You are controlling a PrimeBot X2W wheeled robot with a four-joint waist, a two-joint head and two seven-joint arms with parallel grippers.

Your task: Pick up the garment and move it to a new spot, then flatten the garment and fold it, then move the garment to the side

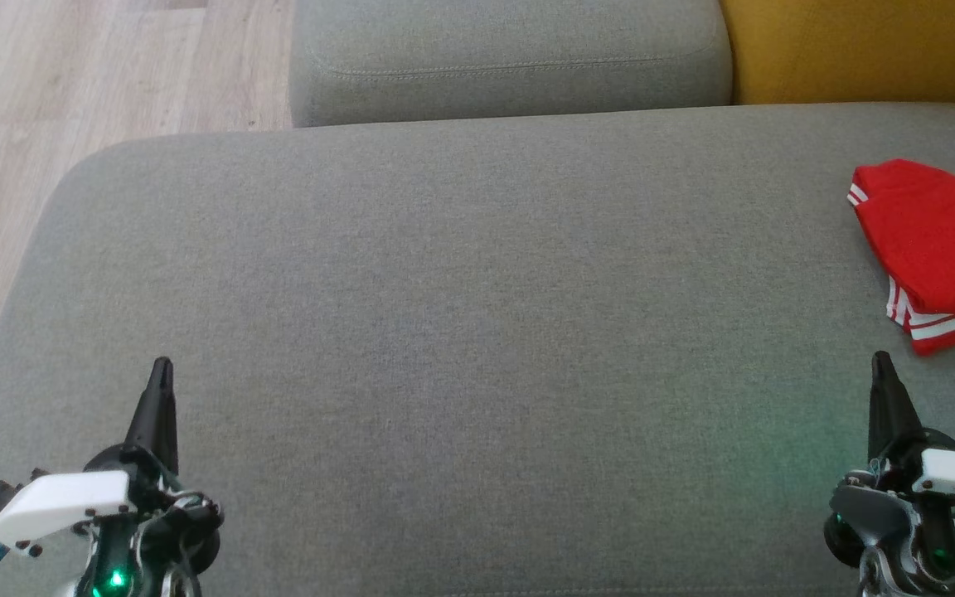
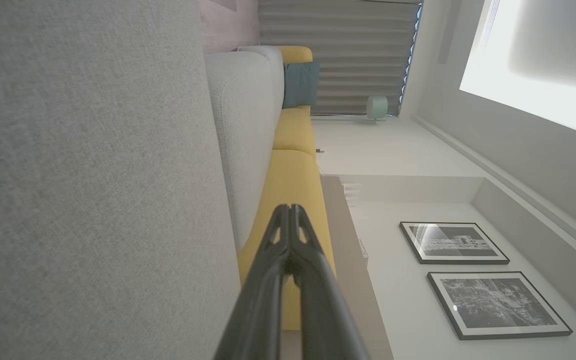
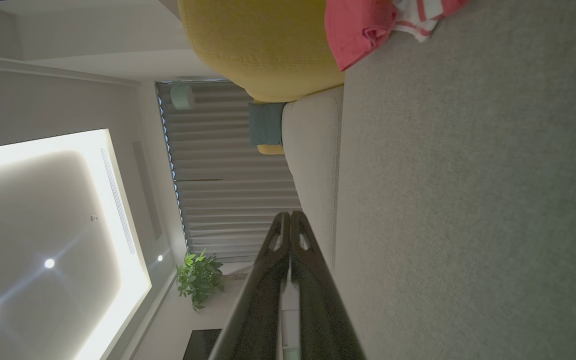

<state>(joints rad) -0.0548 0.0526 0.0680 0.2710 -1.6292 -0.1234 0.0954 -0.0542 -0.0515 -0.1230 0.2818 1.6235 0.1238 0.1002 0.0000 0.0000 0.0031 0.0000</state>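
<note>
The garment [image 1: 938,249] is red with white stripes and lies folded at the far right of the grey cushion [image 1: 461,332]; the right wrist view catches it as a red garment [image 3: 363,30] at the top. My left gripper [image 1: 162,369] rests at the lower left, shut and empty, its tips pressed together in the left wrist view [image 2: 290,212]. At the lower right my right gripper [image 1: 881,363] is also shut with nothing in it, just below and left of the garment. Its tips meet in the right wrist view [image 3: 289,219].
A grey sofa backrest [image 1: 511,58] and a yellow cushion [image 1: 867,50] stand behind the seat. Wooden floor [image 1: 71,99] lies to the left past the cushion's rounded edge. A wide stretch of bare grey fabric spans between the two grippers.
</note>
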